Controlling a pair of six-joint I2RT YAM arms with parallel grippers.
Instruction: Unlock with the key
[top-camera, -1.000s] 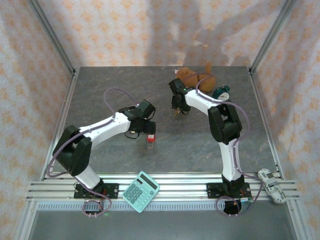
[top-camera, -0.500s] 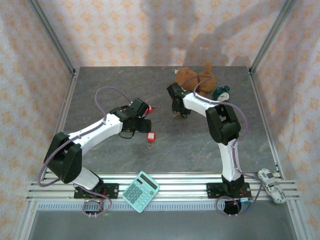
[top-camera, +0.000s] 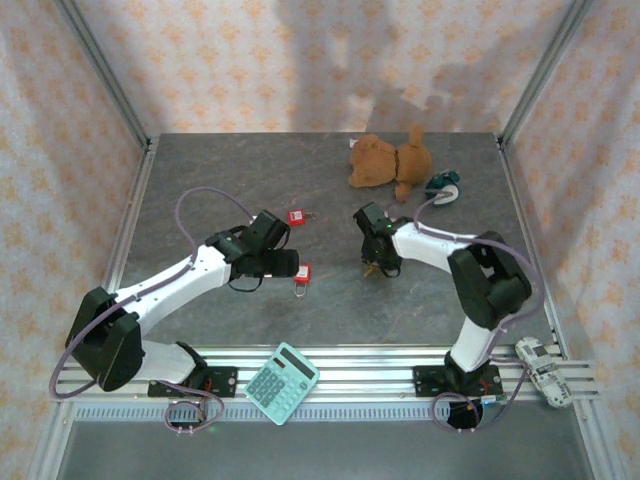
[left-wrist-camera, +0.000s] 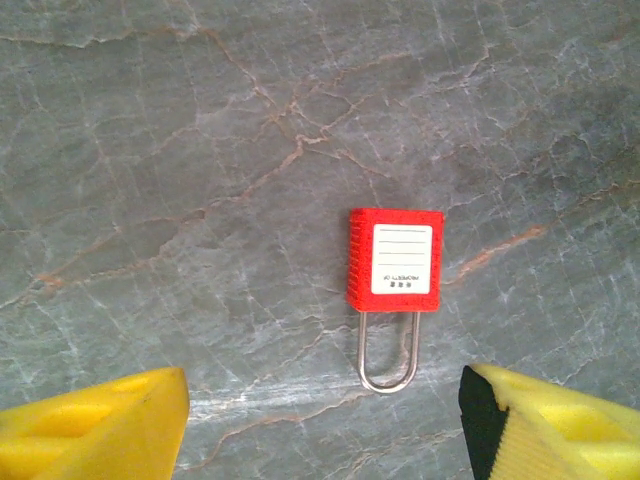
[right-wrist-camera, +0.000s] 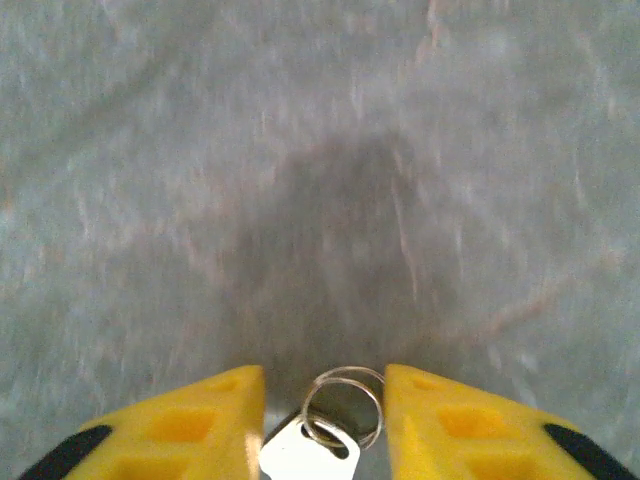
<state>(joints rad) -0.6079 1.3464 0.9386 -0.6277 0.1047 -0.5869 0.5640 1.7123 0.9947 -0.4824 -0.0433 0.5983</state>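
Progress is early: the key (right-wrist-camera: 300, 452) is in hand, but the padlock (left-wrist-camera: 395, 260) has yet to be secured, entered and turned. The right gripper (right-wrist-camera: 325, 400) is clamped narrowly on the key, with the ring (right-wrist-camera: 343, 405) projecting forward over the bare table (right-wrist-camera: 320, 150). The left gripper (left-wrist-camera: 325, 405) is spread wide and grasps nothing. It is above and just to the left of the red padlock, which lies flat with both shackle legs seated.

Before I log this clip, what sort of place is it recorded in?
Probably a lab robot test cell, not a home: aluminium frame rails edge a stone-look tabletop, patterned walls close it in, and unrelated props, a plush toy and a calculator, lie about.
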